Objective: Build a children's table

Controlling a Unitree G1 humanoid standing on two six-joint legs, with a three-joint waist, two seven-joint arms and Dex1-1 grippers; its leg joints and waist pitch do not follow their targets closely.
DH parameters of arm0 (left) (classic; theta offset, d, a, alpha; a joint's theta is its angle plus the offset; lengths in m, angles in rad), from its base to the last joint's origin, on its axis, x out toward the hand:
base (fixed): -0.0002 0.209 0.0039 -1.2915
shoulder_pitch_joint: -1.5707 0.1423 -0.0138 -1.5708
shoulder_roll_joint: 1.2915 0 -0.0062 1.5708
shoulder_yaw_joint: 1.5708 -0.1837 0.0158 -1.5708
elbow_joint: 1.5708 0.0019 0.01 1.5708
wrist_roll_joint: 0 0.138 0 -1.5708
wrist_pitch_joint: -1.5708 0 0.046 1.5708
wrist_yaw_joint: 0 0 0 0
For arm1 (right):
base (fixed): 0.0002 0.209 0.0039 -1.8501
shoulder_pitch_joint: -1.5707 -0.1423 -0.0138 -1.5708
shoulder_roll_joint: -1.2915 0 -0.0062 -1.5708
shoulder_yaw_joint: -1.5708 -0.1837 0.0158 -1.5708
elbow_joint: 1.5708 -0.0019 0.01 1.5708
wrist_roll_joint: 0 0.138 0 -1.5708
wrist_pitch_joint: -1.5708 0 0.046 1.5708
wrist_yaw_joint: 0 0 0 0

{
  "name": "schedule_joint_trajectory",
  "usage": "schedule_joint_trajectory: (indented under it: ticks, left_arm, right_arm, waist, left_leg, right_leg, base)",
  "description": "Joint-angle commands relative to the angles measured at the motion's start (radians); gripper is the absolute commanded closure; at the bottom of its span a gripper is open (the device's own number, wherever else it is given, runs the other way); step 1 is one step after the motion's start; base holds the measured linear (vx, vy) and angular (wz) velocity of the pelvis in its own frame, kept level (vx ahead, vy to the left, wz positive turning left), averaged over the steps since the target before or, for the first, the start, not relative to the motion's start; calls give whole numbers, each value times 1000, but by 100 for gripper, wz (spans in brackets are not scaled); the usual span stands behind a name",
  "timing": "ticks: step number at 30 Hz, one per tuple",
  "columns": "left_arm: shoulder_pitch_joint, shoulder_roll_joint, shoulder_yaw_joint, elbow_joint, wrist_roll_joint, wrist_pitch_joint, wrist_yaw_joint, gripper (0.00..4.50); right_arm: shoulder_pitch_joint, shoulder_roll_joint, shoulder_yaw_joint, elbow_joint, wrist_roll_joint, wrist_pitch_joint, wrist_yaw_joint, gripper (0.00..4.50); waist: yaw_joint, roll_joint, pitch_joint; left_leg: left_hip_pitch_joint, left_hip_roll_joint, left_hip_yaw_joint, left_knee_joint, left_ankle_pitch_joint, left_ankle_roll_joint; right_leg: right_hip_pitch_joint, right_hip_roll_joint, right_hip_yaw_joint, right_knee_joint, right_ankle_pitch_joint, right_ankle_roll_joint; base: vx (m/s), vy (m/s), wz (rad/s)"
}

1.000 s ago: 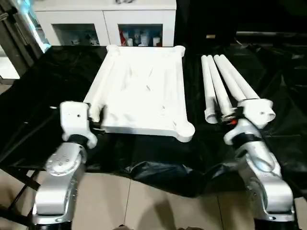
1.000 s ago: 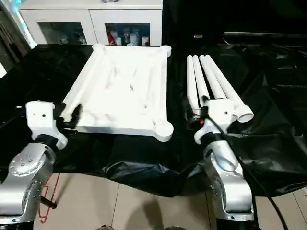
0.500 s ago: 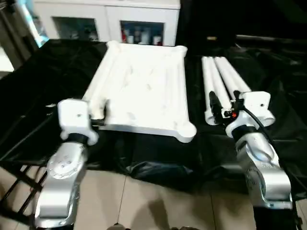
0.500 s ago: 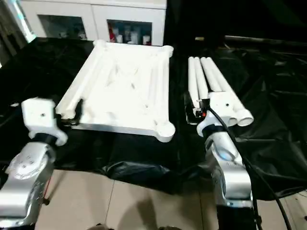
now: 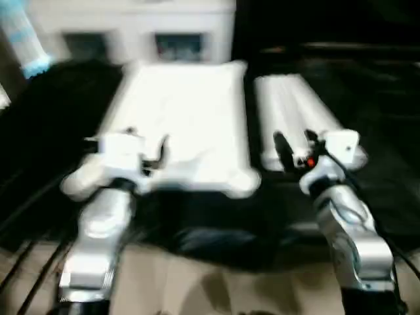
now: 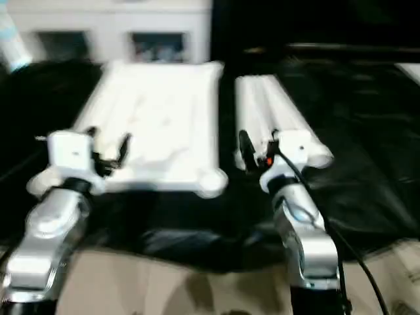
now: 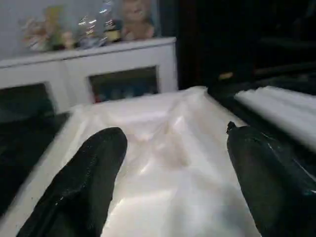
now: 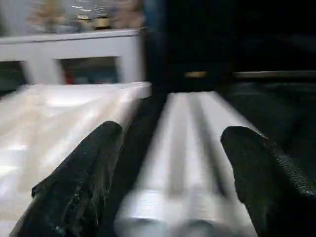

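White plastic table top (image 5: 187,125) lies underside up on a worktop draped in black sheeting (image 5: 367,98), long axis running away from the robot. Rounded corner socket (image 5: 244,184) at its near right corner; ribs too blurred to trace. Bundle of white tube legs (image 5: 292,115) lies on the sheeting just right of the top, side by side, open ends toward the robot. A dark gap of sheeting separates legs from top.

Left tool (image 5: 146,146) hovers over the near left edge of the table top, black fingers (image 7: 81,182) spread wide, nothing between them. In its wrist view the white top fills the space past the fingers. Contact with the top: cannot tell.

Right tool (image 5: 293,146) hangs at the near ends of the legs, fingers (image 8: 79,182) likewise spread wide, gripping nothing. Its wrist view looks along the legs, with the table top off to one side.

White cabinet (image 7: 98,69) with glass doors stands beyond the worktop; small figures on top of it. Pale tiled floor (image 5: 216,289) lies in front of the worktop.
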Motion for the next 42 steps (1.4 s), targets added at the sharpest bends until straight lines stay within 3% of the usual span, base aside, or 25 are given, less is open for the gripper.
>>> schedule_joint_trajectory:
  ticks: [1,2,3,4,5,6,7,8,9,10,11,12,13,14,15,16,17,18,20,21,22,25,26,28,42]
  left_arm:
    - [-6,-7,-14,29,7,0,4,72]
    - [-6,-8,-13,29,7,0,4,72]
    - [-15,-9,-12,25,2,5,7,72]
    - [-16,-8,-13,23,0,7,7,72]
    - [-18,-7,-15,20,0,9,6,72]
    - [-14,3,-21,13,8,6,2,72]
    - [-9,4,-15,10,8,6,3,72]
    - [-3,4,-7,6,4,10,5,72]
    - [6,6,4,-3,9,9,8,72]
    - [11,7,7,-7,16,12,13,72]
    - [12,8,7,-7,20,13,15,72]
    - [17,6,13,-10,11,6,13,72]
    - [19,3,16,-11,3,0,10,72]
    - [20,5,17,-11,-3,-3,4,72]
    - [22,20,11,-8,-20,-1,-30,72]
    - [22,24,9,-8,-22,-2,-36,72]
    - [22,41,-2,-4,-22,2,-56,72]
    - [22,55,-8,1,-15,8,-67,72]
    - [23,62,-11,4,-51,8,-113,72]
    - [27,89,-25,15,-46,-6,-158,72]
    - [28,89,-23,19,-62,-6,-179,72]
    - [23,106,-32,37,-46,-19,-194,72]
    - [16,112,-43,49,-40,-30,-202,72]
    - [7,120,-60,63,-18,-45,-196,72]
    - [-153,367,-272,204,-108,13,-799,7]
  right_arm:
    - [-18,-9,-3,9,-7,-3,10,84]
    - [-19,-9,-3,9,-6,-3,11,84]
    - [-34,-24,7,10,-2,-3,39,84]
    - [-38,-31,14,13,-5,-5,49,84]
    - [-42,-39,22,16,-11,-6,60,84]
    - [-47,-59,53,24,-47,-27,76,84]
    - [-50,-69,71,30,-62,-24,88,84]
    - [-50,-75,92,32,-69,-31,110,84]
    - [-46,-67,104,29,-60,-41,119,84]
    - [-42,-57,102,26,-50,-38,113,84]
    - [-40,-54,99,26,-46,-35,110,84]
    - [-36,-46,92,28,-36,-25,103,84]
    - [-34,-43,87,31,-32,-21,100,84]
    - [-31,-44,88,32,-26,-21,109,84]
    - [-20,-44,91,23,-16,-23,121,84]
    - [-18,-44,91,22,-14,-24,123,84]
    - [-12,-42,90,14,-5,-24,129,84]
    - [-7,-41,91,10,-4,-28,133,84]
    - [-3,-42,91,4,2,-28,143,84]
    - [7,-51,95,-13,7,-37,165,84]
    - [8,-53,93,-15,10,-36,168,84]
    - [7,-63,90,-13,17,-33,179,84]
    - [6,-73,91,-9,14,-32,186,84]
    - [4,-80,87,-2,13,-30,192,84]
    - [0,-438,182,7,66,-20,710,84]
  waist:
    - [35,-13,-64]
    - [35,-13,-64]
    - [39,-7,-76]
    - [33,-6,-72]
    - [35,6,-68]
    - [34,29,-59]
    - [39,92,-67]
    - [6,98,-38]
    - [-40,111,-68]
    - [-49,84,-88]
    - [-56,79,-93]
    - [-56,43,-95]
    - [-56,43,-95]
    - [-40,31,-90]
    - [-24,0,-81]
    - [0,-39,-83]
    - [4,-36,-85]
    - [7,-14,-85]
    - [10,0,-86]
    - [6,41,-81]
    - [4,54,-75]
    - [0,43,-52]
    - [6,33,-42]
    - [16,31,-46]
    - [29,32,-67]
  left_leg:
    - [-127,-35,-46,73,-146,154]
    - [-127,-35,-46,73,-146,154]
    - [-208,-38,-95,137,57,158]
    - [-235,-38,-102,130,139,155]
    - [-228,-29,-101,104,187,157]
    - [-215,-12,-93,24,263,184]
    - [-190,0,-104,-32,283,260]
    - [-157,22,-161,-65,129,312]
    - [-46,46,-316,-88,-36,533]
    - [10,77,-387,-59,75,672]
    - [16,69,-405,-48,204,706]
    - [11,85,-355,-24,524,621]
    - [11,85,-355,-24,524,621]
    - [-20,60,-318,-24,786,548]
    - [-86,-28,-255,4,761,443]
    - [-187,-119,-176,88,358,318]
    - [-195,-90,-163,88,207,252]
    - [-172,-58,-142,27,221,85]
    - [-168,-54,-136,13,216,61]
    - [-136,30,-150,-29,60,37]
    - [-127,46,-152,-39,-11,32]
    - [-117,57,-128,-63,-277,21]
    - [-107,47,-106,-57,-379,-1]
    - [-106,48,-99,-57,-379,-12]
    - [-124,59,-77,-72,-247,49]
  right_leg:
    - [153,-177,185,-182,-685,-82]
    - [153,-177,185,-182,-685,-82]
    - [179,-156,179,-154,-485,-174]
    - [175,-130,140,-145,-280,-237]
    - [159,-118,111,-151,-238,-255]
    - [133,-65,45,-159,-245,-231]
    - [158,-48,-50,-166,-232,-137]
    - [118,14,-77,-115,-248,-74]
    - [38,80,-69,54,-303,-14]
    - [-41,56,-2,104,-272,9]
    - [-66,51,16,117,-245,35]
    - [-103,11,78,117,-56,136]
    - [-103,11,78,117,-56,136]
    - [-106,-7,105,91,123,147]
    - [-73,-43,150,-19,382,90]
    - [13,-116,206,-64,592,138]
    - [31,-157,218,-67,705,118]
    - [26,-101,135,-31,940,60]
    - [28,-76,120,-33,892,52]
    - [8,-47,92,-44,438,-63]
    - [-2,-45,87,-51,300,-104]
    - [-15,-53,96,-88,-97,-188]
    - [-29,-68,107,-117,-396,-162]
    - [-36,-74,110,-133,-551,-103]
    - [-24,-80,101,-119,-366,-146]
  base:
    - [147,-38,-11]
    - [147,-38,-11]
    - [171,-43,2]
    - [183,-27,2]
    - [183,-27,2]
    - [205,-4,-3]
    - [246,65,6]
    - [246,65,6]
    - [261,51,25]
    - [231,-46,44]
    - [231,-46,44]
    - [135,-47,45]
    - [-60,-9,22]
    - [-60,-9,22]
    - [-180,-15,14]
    - [-101,-13,29]
    - [-101,-13,29]
    - [3,-60,17]
    - [8,-91,2]
    - [0,0,0]
    - [-64,-17,12]
    - [-75,-6,12]
    - [-83,-1,13]
    - [-77,-1,2]
    - [-22,6,-1]
